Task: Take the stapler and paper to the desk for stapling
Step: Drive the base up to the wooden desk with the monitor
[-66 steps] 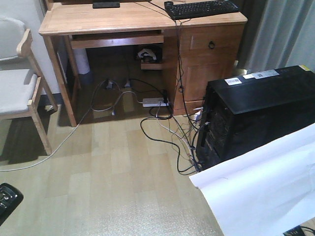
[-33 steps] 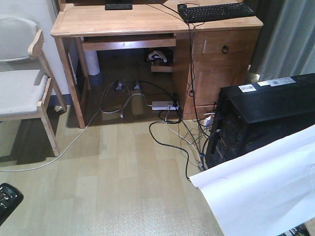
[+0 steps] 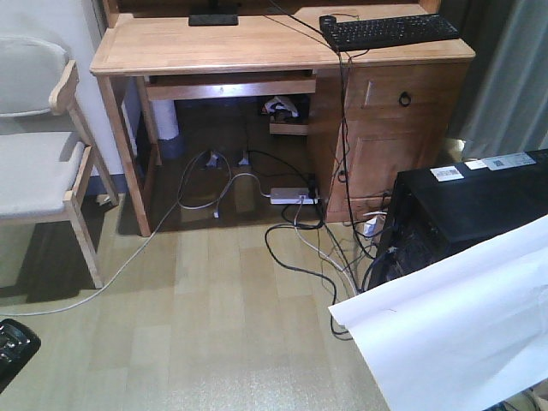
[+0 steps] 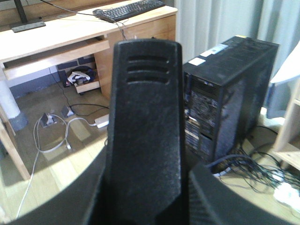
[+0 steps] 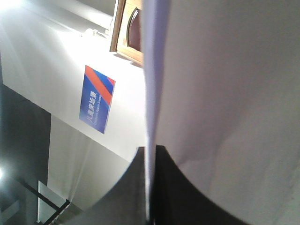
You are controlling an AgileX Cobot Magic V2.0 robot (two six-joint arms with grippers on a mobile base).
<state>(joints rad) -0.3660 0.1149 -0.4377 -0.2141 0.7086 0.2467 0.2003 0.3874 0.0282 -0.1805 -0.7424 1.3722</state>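
In the left wrist view the black stapler [image 4: 145, 117] stands upright between the dark fingers of my left gripper [image 4: 145, 192], which is shut on it. At the lower left corner of the front view a black tip [image 3: 13, 347] shows; I cannot tell whether it is stapler or finger. My right gripper [image 5: 149, 187] is shut on the edge of the white paper [image 5: 225, 93]. The sheet [image 3: 454, 334] fills the lower right of the front view. The light-wood desk [image 3: 257, 47] stands ahead across the floor, also visible in the left wrist view [image 4: 56, 35].
A black keyboard [image 3: 390, 30] and a monitor foot [image 3: 212, 19] lie on the desk. A black PC tower [image 3: 467, 214] stands right of it on the floor. Tangled cables [image 3: 300, 244] trail under the desk. A wooden chair [image 3: 38, 158] stands at the left.
In the front view the desk, cables and tower have slid to the right and slightly downward. The paper and the black tip keep their places in the picture.
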